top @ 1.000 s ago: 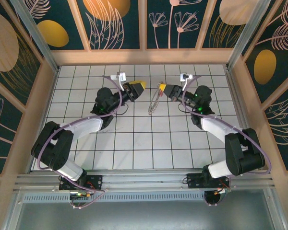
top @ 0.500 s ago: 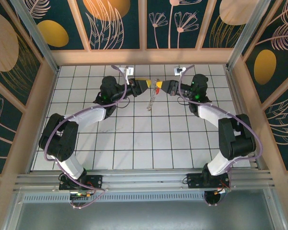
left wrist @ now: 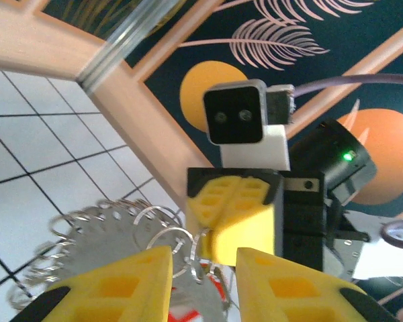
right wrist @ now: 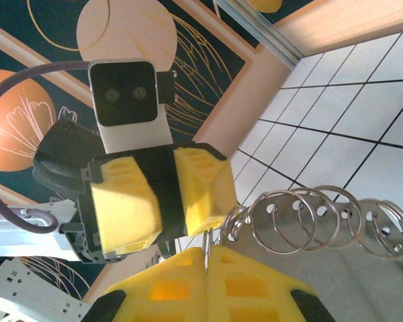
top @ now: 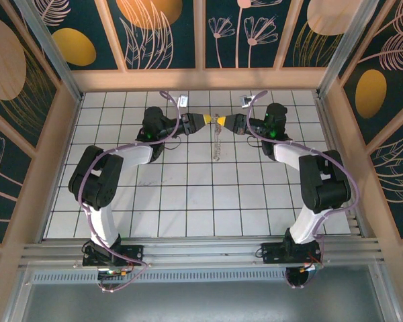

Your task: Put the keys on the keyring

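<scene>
The keyring (top: 217, 142) is a flat grey plate with silver rings along its edge, hanging from my right gripper (top: 222, 123) above the tiles, just behind the table's middle. My right gripper (right wrist: 207, 258) is shut on one thin ring of the keyring (right wrist: 239, 228). My left gripper (top: 205, 121) faces it tip to tip. In the left wrist view my left gripper (left wrist: 203, 260) is open, its fingers either side of the top rings of the keyring (left wrist: 169, 229), right in front of the right gripper (left wrist: 218, 225). A bit of the key's red head (left wrist: 219, 290) shows low among the rings.
White tiled floor (top: 188, 201) inside a wooden frame. The back rail (top: 201, 79) runs close behind both grippers. Each wrist camera looks straight at the other arm's camera housing (left wrist: 236, 115).
Both grippers moved down and toward each other until their tips nearly meet. The keyring travelled with the right gripper. The left jaws have narrowed around the rings.
</scene>
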`<state>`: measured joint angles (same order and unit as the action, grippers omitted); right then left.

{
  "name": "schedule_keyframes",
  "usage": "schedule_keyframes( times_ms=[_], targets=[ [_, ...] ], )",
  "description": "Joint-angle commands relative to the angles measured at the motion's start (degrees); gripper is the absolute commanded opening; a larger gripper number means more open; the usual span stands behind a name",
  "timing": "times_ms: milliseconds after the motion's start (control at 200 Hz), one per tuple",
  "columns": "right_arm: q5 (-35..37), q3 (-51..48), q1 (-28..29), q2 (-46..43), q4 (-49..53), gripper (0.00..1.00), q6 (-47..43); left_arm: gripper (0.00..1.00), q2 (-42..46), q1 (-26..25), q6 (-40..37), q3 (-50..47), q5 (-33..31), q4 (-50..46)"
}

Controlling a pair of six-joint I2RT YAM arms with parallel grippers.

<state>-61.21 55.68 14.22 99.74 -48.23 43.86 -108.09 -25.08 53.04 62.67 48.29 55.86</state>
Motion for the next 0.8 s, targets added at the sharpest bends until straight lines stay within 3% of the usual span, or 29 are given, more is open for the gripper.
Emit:
schedule_keyframes(
  times_ms=[0,796],
  targets=[
    [-0.9,1.9,-0.4,0.4,-6.6,0.00,2.3,0.30,-0.5,0.0,3.5,0.8,3.6,7.7],
    [1.8,1.0,0.8,-2.9,-9.5,0.00,5.1,0.28,-2.2,-1.4,6.7,-0.4,5.1,12.1]
  ],
)
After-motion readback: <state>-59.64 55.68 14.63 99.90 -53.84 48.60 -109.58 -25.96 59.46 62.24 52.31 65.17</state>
